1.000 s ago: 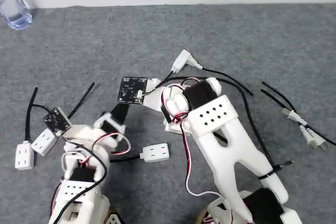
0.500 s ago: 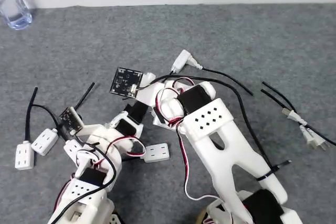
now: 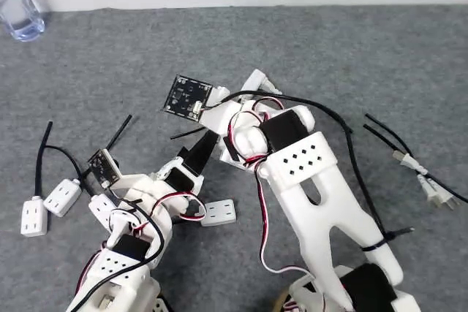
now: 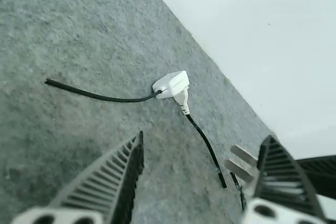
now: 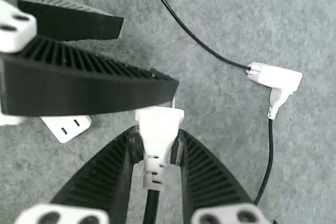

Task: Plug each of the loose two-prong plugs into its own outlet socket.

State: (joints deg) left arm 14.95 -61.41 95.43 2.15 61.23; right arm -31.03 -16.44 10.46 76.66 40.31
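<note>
Where the right hand [image 5: 157, 132] closes, its fingers are clamped on a white plug [image 5: 157, 121], with the cord running back between them. The plug's front end meets the left hand [image 4: 205, 136], whose fingers stand apart; one black finger [image 5: 89, 85] crosses just in front of the plug. Prongs [image 4: 240, 162] show beside one left-hand finger. Outlet socket [image 5: 65, 128] lies flat on the grey surface [image 3: 351, 56], near the held plug, not touching it. Farther out, a second plug [image 4: 170, 84] rests on the surface with its cord, apart from both hands. Three more sockets [image 3: 62, 196] lie at the high view's left side, loose plugs [image 3: 431, 193] at its right.
</note>
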